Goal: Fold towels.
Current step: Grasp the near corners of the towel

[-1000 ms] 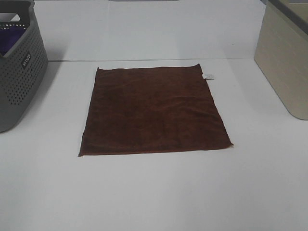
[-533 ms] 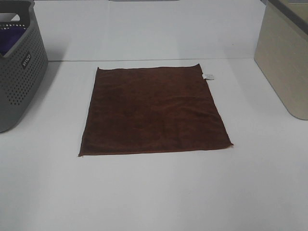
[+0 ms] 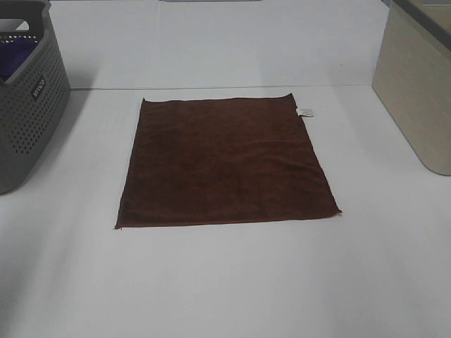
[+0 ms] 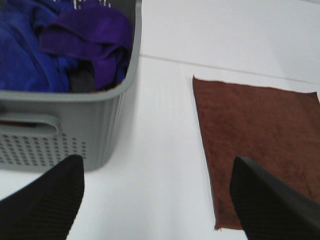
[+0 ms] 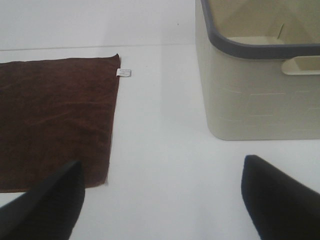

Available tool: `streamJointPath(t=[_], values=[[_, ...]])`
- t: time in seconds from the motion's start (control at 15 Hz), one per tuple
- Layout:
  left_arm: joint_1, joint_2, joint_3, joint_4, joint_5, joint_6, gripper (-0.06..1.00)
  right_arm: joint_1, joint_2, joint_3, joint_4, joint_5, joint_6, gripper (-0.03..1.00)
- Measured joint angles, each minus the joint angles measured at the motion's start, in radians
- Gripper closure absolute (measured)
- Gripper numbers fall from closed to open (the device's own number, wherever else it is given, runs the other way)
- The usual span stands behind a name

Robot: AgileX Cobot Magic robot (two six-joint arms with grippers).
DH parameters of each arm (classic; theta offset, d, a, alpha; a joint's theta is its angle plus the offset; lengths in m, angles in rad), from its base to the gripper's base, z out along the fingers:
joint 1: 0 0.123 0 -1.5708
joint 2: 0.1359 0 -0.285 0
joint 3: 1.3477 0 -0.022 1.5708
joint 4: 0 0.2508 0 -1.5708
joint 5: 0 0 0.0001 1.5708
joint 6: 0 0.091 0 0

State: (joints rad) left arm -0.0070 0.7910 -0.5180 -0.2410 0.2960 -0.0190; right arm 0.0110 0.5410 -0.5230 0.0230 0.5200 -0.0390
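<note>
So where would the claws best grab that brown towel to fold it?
The towel lies flat, so only its hemmed edges offer something to pinch. Probably best: the left claw comes down on the near-left corner, the right claw on the near-right corner, each from its own side.

The towel (image 3: 225,163) is a single dark reddish-brown square cloth with a short microfibre pile and stitched hems. It lies fully spread, flat and unfolded, one layer thick, with faint creases across its surface. All four corners are exposed, and the two near corners flare slightly outward. The cloth lies beside the grey basket (image 3: 28,105), apart from it and not touching. A small white tag (image 3: 305,111) projects from the edge farthest from the basket, at the far corner.
</note>
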Motion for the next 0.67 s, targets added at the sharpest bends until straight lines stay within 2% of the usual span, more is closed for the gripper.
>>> streamJointPath(t=[0.13,0.27,0.4,0.67], values=[[0.0,0.127,-0.001,-0.057,-0.002,0.0,0.18,0.0,0.107,0.0,0.041,-0.025,0.0,0.18],[0.0,0.262,-0.026,-0.143,0.018,0.0,0.18,0.0,0.267,-0.009,0.126,-0.025,0.0,0.2],[0.0,0.404,-0.062,-0.25,0.083,0.034,0.18,0.0,0.449,-0.073,0.255,0.023,-0.04,0.2],[0.0,0.57,-0.091,-0.382,0.113,0.085,0.18,0.0,0.687,-0.19,0.38,0.081,-0.12,0.2]])
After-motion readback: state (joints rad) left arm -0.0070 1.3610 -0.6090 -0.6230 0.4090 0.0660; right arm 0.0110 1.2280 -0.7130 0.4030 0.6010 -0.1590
